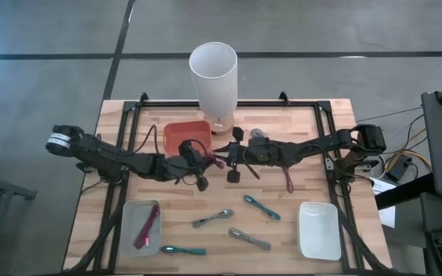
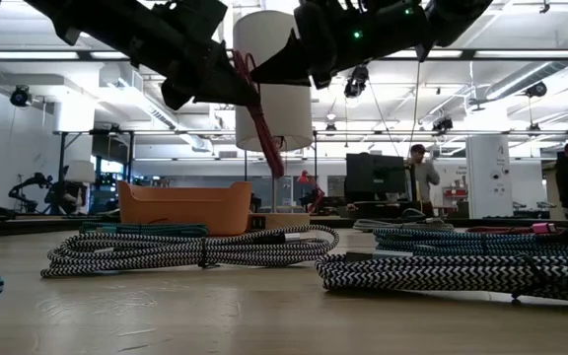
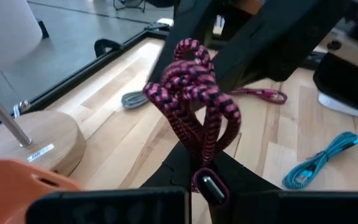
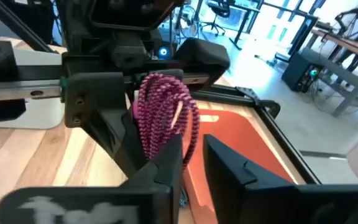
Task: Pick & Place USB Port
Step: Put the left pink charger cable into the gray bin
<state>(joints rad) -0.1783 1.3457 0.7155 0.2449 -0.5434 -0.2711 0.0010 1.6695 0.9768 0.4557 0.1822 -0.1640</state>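
Observation:
A magenta-and-black braided USB cable, coiled in a bundle, is in the air above the table's middle, just to the right of the orange bin. My left gripper comes from the table's left and is shut on the cable. My right gripper faces it from the right and is open. In the right wrist view its fingers stand on either side of the bundle; whether they touch it I cannot tell. In the low view the cable hangs well above the tabletop. My left gripper pinches the bundle between its two fingers at the end where the plug sits. It comes nearly level from the table's left. The cable is lifted clear of the table, its loops sticking out past the fingertips toward my right gripper.
A tall white cylinder on a wooden base stands behind the bin. A grey tray near left holds a magenta cable; a white tray sits near right. Teal, grey and magenta cables lie loose on the table's near half.

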